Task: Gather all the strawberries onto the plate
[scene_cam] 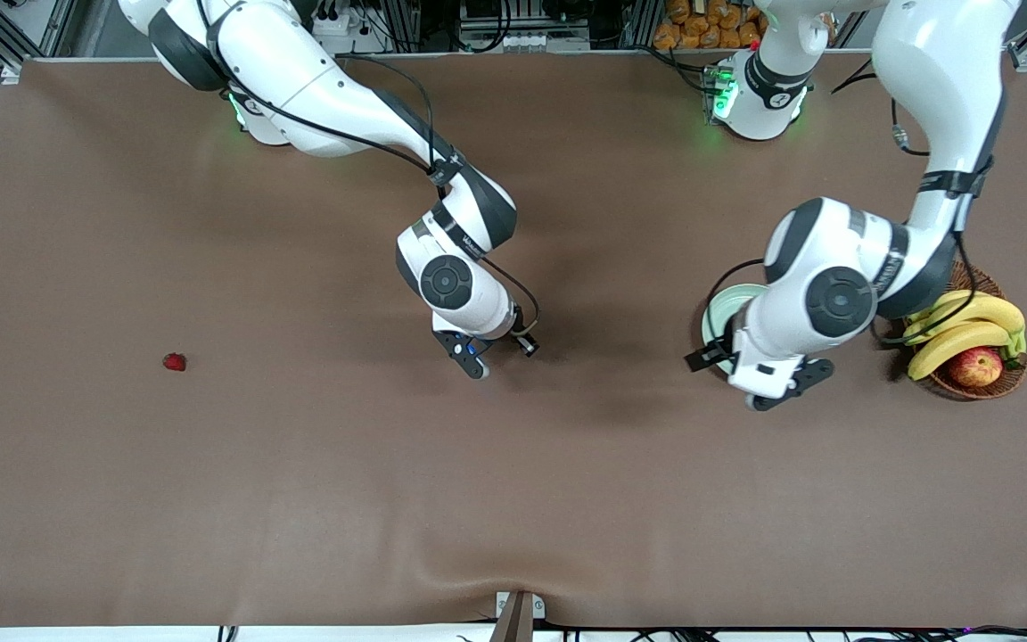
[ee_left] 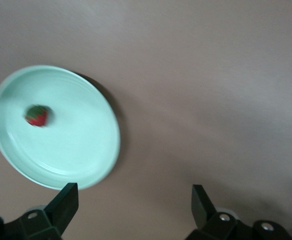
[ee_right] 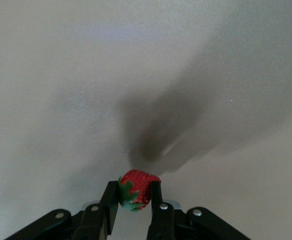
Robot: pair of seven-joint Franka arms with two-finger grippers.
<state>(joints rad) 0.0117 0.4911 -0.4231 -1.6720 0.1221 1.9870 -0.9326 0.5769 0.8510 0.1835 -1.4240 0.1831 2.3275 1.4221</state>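
Right end effector (ee_right: 135,200) pinches a strawberry (ee_right: 136,190); left end effector (ee_left: 136,202) spread wide, empty, above the plate (ee_left: 93,172).

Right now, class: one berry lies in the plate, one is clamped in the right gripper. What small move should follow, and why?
Probably open the right gripper and leave its strawberry on the table for the left one to fetch; the left gripper stands open by the plate, its berry already delivered.

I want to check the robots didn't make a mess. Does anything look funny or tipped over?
Nothing looks spilled or broken. One strawberry lies in the plate, under the open left claw. The right claw holds a second strawberry above the bare table. A third strawberry lies alone toward the right arm's end of the table.
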